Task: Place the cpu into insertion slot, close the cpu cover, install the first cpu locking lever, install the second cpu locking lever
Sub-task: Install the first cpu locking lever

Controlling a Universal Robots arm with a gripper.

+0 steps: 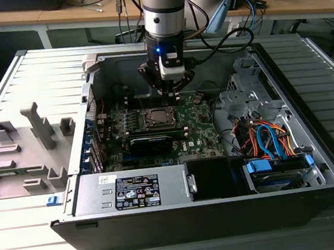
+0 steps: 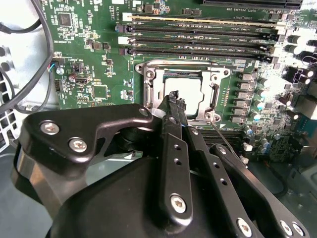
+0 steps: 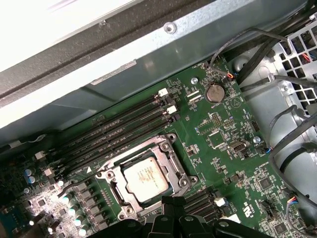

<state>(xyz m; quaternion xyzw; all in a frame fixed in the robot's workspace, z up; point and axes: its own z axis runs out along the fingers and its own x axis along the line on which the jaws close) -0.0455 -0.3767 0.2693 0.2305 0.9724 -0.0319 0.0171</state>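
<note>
The cpu (image 3: 146, 177) lies flat in the insertion slot (image 1: 159, 118) on the green board, silver top up. The cpu cover (image 3: 116, 191), a silvery frame, lies down around it, with the chip showing through its window. My gripper (image 2: 173, 96) hangs just above the socket's edge, its black fingers pressed together with nothing between them. In the exterior view the gripper (image 1: 169, 89) stands over the far side of the socket. A thin wire lever (image 2: 220, 136) sticks out from a corner of the socket, away from it.
Long black memory slots (image 3: 114, 134) run beside the socket. A black card (image 1: 151, 143) sits nearer the case front, and a power supply (image 1: 132, 191) in front of that. Coloured cables (image 1: 270, 141) fill the exterior view's right. A grey fixture (image 1: 32, 145) stands outside the case.
</note>
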